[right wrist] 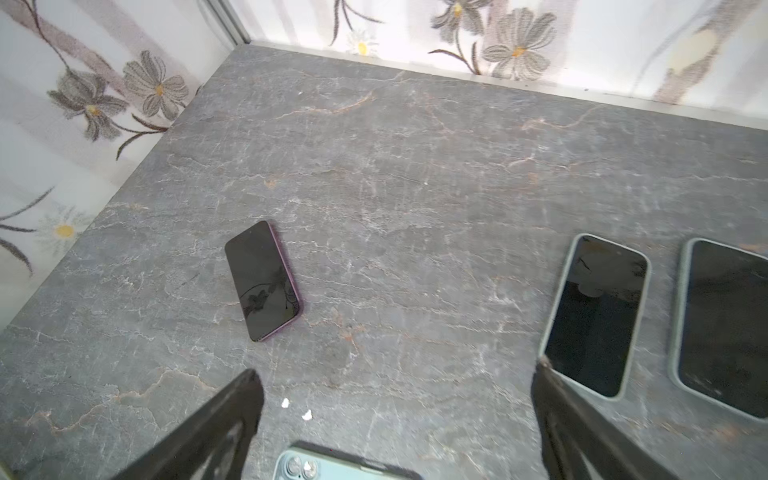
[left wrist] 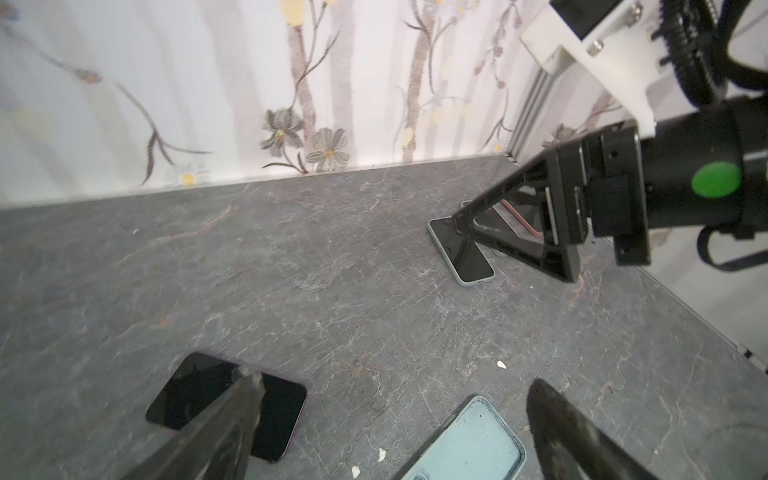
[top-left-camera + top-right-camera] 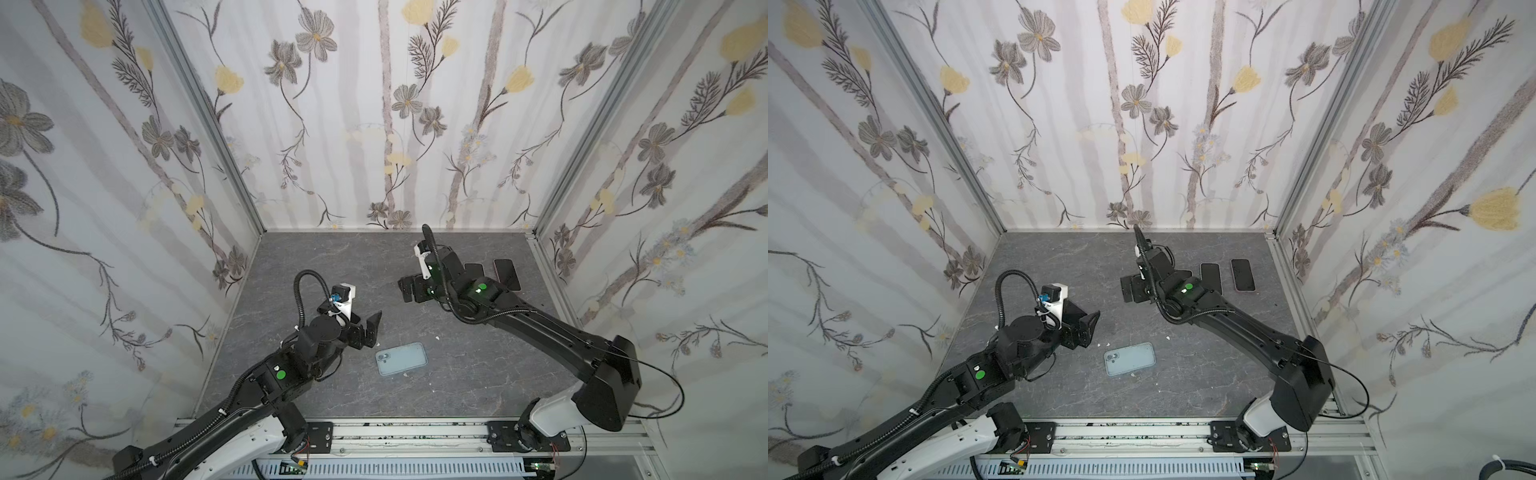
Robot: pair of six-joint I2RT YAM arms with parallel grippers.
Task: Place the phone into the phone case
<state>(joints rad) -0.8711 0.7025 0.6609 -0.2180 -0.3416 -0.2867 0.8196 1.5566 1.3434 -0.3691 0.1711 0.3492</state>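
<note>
Both the left end effector [image 2: 395,382] and right end effector [image 1: 395,370] gape empty; the pale blue phone [image 3: 401,358] case, at lower centre in both top views, looks stiff, slick and thin, probably best pinched across its long edges.

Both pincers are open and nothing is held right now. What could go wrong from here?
1. The pale blue case shows a lens at one end; I cannot tell whether it is already filled, so a second phone might get forced in.
2. The right pincer is well above the cased phones; moving down may knock one.
3. White crumbs near the case could get trapped inside.
</note>
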